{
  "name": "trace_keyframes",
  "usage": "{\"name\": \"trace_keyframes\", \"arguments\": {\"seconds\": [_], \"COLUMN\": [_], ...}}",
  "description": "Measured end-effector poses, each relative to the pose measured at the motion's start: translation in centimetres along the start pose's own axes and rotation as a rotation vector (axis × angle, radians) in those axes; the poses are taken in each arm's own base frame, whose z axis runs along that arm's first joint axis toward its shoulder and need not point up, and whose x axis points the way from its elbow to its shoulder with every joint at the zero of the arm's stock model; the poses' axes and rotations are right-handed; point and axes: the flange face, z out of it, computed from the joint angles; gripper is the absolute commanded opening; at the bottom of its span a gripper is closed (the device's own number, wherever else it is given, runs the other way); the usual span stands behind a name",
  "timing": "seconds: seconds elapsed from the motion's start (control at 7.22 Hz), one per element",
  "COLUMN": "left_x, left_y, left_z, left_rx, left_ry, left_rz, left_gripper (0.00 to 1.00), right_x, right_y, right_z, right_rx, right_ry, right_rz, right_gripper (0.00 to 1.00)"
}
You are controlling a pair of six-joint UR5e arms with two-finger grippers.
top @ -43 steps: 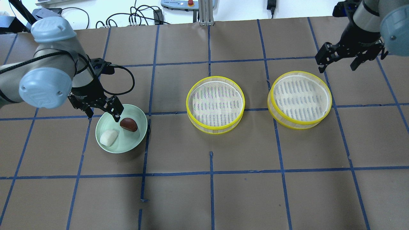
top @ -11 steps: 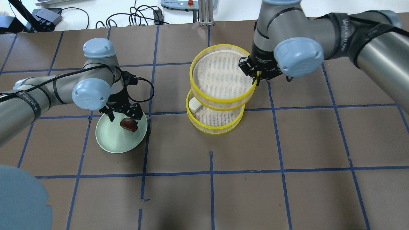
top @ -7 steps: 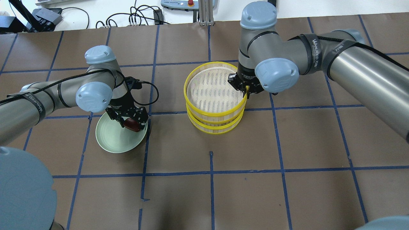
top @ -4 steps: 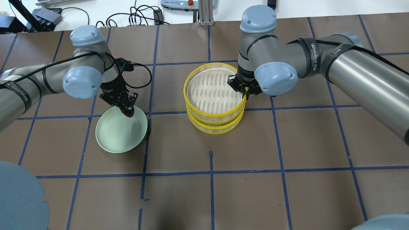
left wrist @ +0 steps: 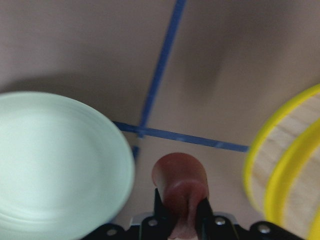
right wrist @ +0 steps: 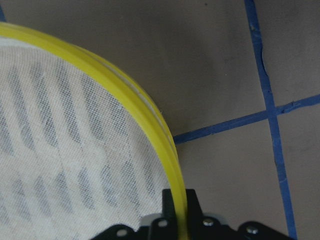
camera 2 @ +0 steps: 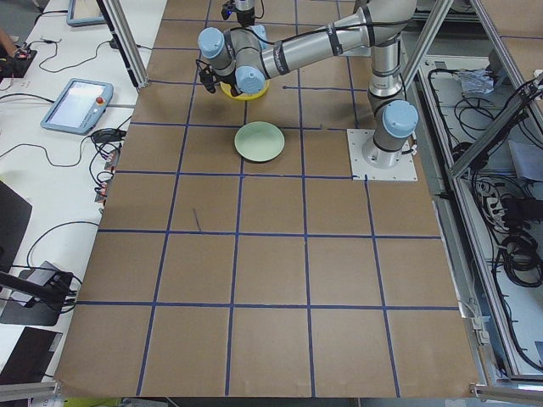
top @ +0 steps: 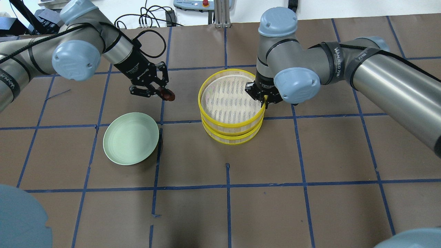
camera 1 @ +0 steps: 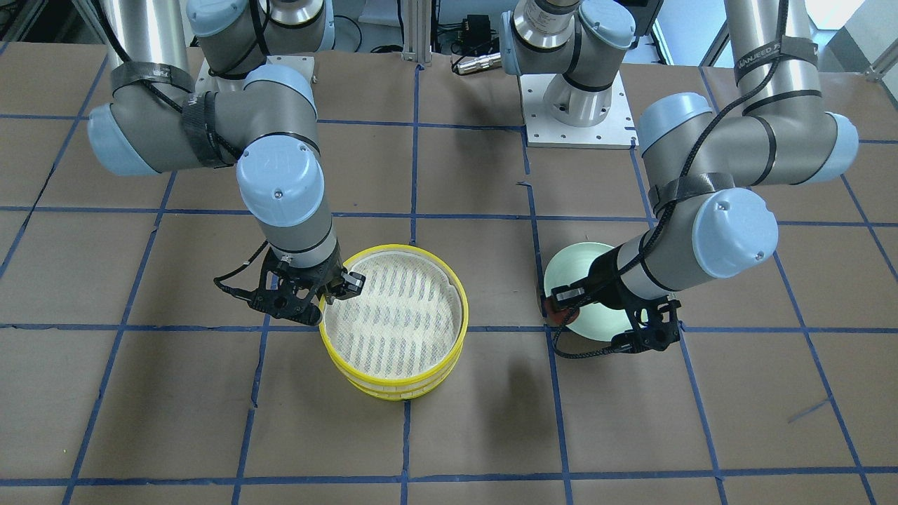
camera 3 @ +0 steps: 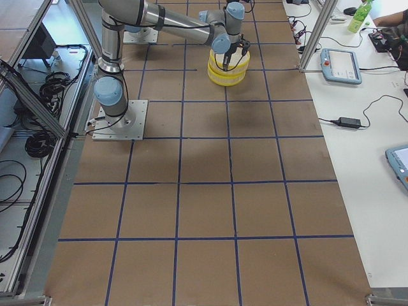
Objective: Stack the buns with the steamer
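Observation:
Two yellow-rimmed steamer trays stand stacked, the upper steamer [top: 227,100] on the lower steamer [top: 231,140]. My right gripper [top: 265,100] is shut on the upper steamer's right rim [right wrist: 172,165]. The white bun is hidden, out of sight under the upper steamer. My left gripper [top: 167,94] is shut on the reddish-brown bun [top: 169,95] and holds it in the air, left of the steamers and beyond the plate. The wrist view shows the bun [left wrist: 180,177] pinched between the fingers, above the table between the plate and the steamer rim [left wrist: 257,165].
The pale green plate [top: 131,143] lies empty at front left of the steamers; it also shows in the front view [camera 1: 572,263] and the left wrist view [left wrist: 55,165]. Brown table with blue tape lines. Cables and a pendant lie beyond the far edge.
My left gripper has lifted the brown bun off the plate and carried it away and to the right, toward the steamers. The right gripper still holds the upper steamer on the stack.

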Motion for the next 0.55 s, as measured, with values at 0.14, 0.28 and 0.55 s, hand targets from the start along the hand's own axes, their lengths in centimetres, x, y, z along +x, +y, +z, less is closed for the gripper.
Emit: {"name": "trace_keyframes", "arguments": {"seconds": [0.14, 0.28, 0.55], "left_x": [2.0, 3.7, 5.4], "left_y": [1.7, 3.1, 4.2], "left_z": [0.8, 1.7, 2.8], "left_rx": [-0.063, -0.106, -0.136], "left_ry": [0.072, 0.109, 0.145], "left_rz": [-0.132, -0.224, -0.313], "left_gripper": [0.37, 0.43, 1.00], "right_x": [0.0, 0.1, 0.5], "right_y": [0.1, 0.2, 0.4], "right_z": [0.0, 0.2, -0.2], "right_rx": [-0.002, -0.006, 0.003], "right_ry": [0.001, 0.005, 0.010], "right_rz": [0.002, 0.002, -0.015], "right_gripper": [0.82, 0.91, 0.97]}}
